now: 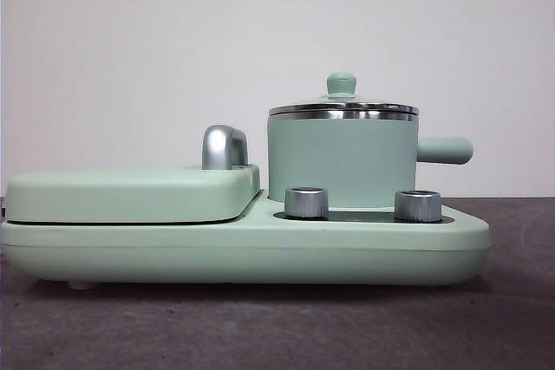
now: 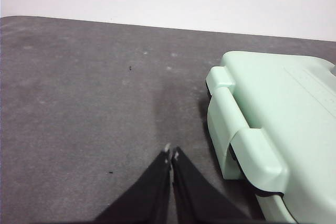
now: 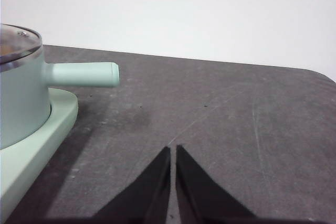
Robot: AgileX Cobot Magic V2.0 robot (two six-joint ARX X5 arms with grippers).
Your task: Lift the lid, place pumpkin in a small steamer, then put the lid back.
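Left gripper [image 2: 171, 153]: jaws closed, empty, beside griddle cover [image 2: 283, 108].
Right gripper [image 3: 172, 149]: jaws closed, empty, near small steamer [image 3: 21, 98].
Front and right wrist views: lid [image 1: 343, 108] on steamer.

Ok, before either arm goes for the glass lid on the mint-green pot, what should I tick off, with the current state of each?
1. Round glass lid with steel rim and mint-green knob seated level on the mint-green cylindrical steamer pot: ok.
2. Knob free of obstruction from above: ok.
3. Pot standing upright on the long mint-green appliance base, side handle pointing away from the flat griddle cover: ok.
4. Left gripper empty, jaws closed, over the dark table beside the cover: ok.
5. Right gripper empty, jaws closed, near the pot's handle side: ok.
6. Pumpkin located: not ok, no view shows it clearly.
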